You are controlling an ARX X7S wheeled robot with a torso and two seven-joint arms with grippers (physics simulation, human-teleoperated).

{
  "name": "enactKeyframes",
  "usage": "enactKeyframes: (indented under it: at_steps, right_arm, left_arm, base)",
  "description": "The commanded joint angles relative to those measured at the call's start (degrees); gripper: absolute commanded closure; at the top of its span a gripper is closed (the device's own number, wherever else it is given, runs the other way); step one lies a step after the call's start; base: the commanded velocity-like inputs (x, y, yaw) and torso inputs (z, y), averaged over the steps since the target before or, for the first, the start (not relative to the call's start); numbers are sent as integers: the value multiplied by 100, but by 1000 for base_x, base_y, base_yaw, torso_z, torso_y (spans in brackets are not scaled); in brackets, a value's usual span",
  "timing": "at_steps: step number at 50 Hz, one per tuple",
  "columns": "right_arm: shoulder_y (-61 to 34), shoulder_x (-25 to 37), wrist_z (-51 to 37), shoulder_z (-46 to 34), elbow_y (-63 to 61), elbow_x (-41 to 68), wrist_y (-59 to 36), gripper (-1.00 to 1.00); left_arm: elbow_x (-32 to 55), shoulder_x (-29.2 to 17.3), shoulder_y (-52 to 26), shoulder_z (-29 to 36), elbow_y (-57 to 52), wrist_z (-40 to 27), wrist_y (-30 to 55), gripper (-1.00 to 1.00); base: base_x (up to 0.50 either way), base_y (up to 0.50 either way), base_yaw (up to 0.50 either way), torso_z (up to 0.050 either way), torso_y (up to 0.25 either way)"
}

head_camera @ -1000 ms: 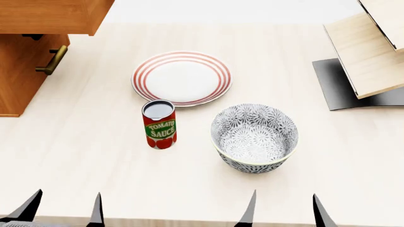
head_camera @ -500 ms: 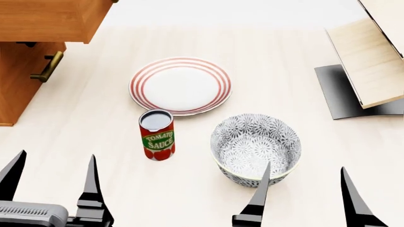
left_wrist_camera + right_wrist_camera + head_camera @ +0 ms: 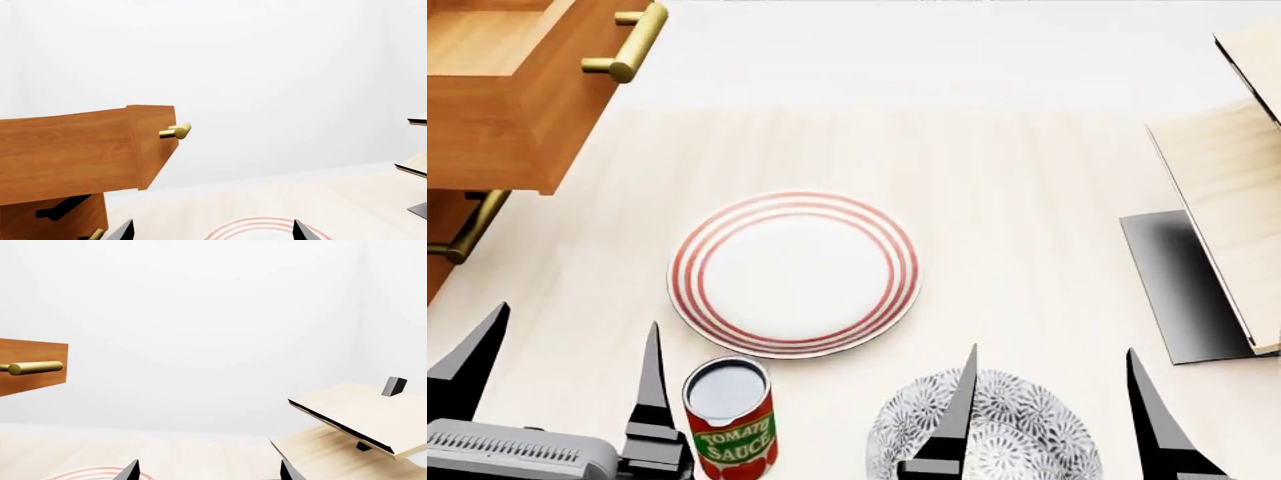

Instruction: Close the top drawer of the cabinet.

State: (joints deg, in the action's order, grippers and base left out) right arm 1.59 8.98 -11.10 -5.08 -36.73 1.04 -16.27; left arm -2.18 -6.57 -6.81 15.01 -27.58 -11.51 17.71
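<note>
the orange-brown wooden top drawer (image 3: 510, 95) with its brass bar handle (image 3: 630, 42) stands pulled out from the orange-brown wooden cabinet (image 3: 443, 240), at the table's far left. left gripper (image 3: 557, 370) and right gripper (image 3: 1050, 400) both spread apart, holding nothing, near the red-ringed white plate (image 3: 794, 273).

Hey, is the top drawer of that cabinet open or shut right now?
Open. The top drawer juts out past the lower drawer's handle, its inside showing from above.
</note>
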Motion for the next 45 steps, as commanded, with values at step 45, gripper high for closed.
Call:
enactKeyframes:
  at_steps: [45]
  right_arm:
    - [98,271,-181,-286,453,61,537,-100]
  left_arm:
    - [194,-87,-1589,-145,784,-243,507,-100]
  base:
    - [267,0,0,0,0]
